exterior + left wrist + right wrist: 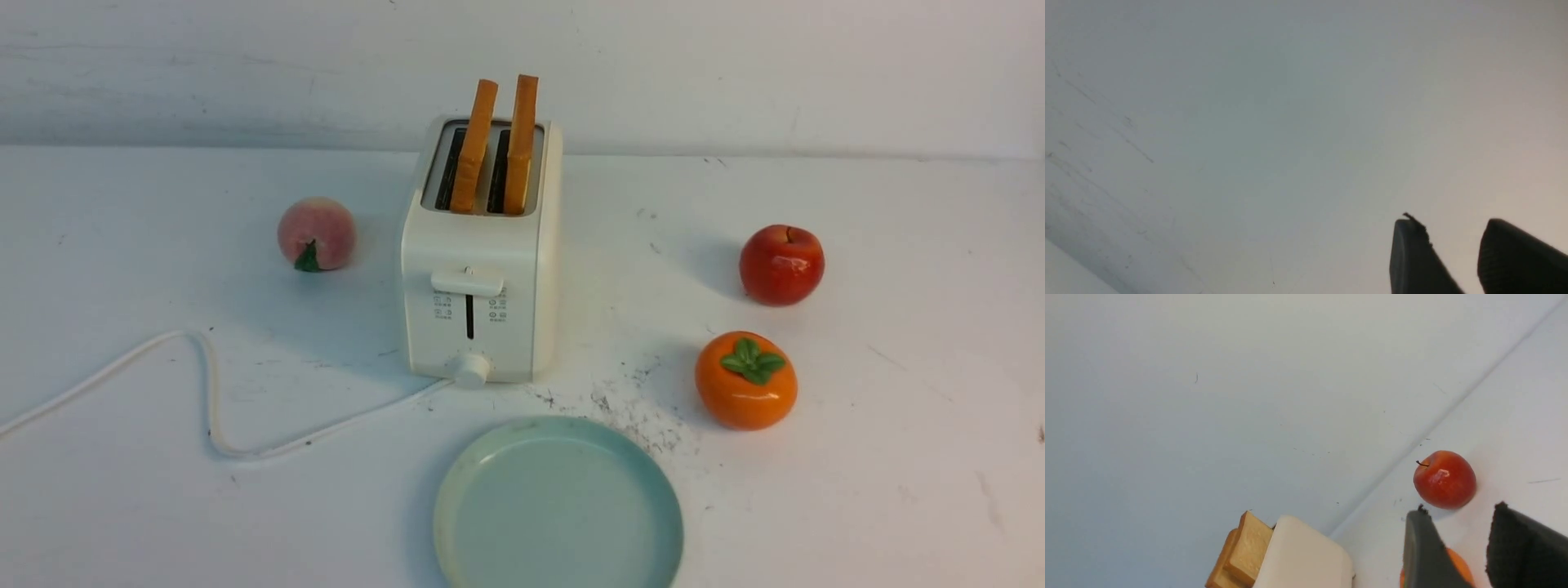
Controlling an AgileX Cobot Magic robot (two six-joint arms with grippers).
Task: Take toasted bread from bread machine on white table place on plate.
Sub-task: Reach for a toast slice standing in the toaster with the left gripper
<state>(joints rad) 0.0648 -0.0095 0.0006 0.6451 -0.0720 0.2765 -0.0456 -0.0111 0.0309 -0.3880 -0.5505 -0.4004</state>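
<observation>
Two slices of toasted bread (473, 147) (520, 145) stand upright in the slots of the cream-white bread machine (482, 294), in the middle of the white table (898, 425). The pale green plate (559, 506) lies bare just in front of it. Neither arm shows in the front view. In the left wrist view my left gripper (1451, 222) is open, with only a blank pale surface beyond it. My right gripper (1459, 508) is also open and holds nothing; its view catches the bread machine (1302, 555) and the toasted bread (1249, 549) off to one side.
A peach (317, 233) sits left of the bread machine. A red apple (781, 265) (1444, 479) and an orange persimmon (745, 380) (1459, 567) sit to its right. A white cord (208, 392) loops across the table's left. A white wall backs the table.
</observation>
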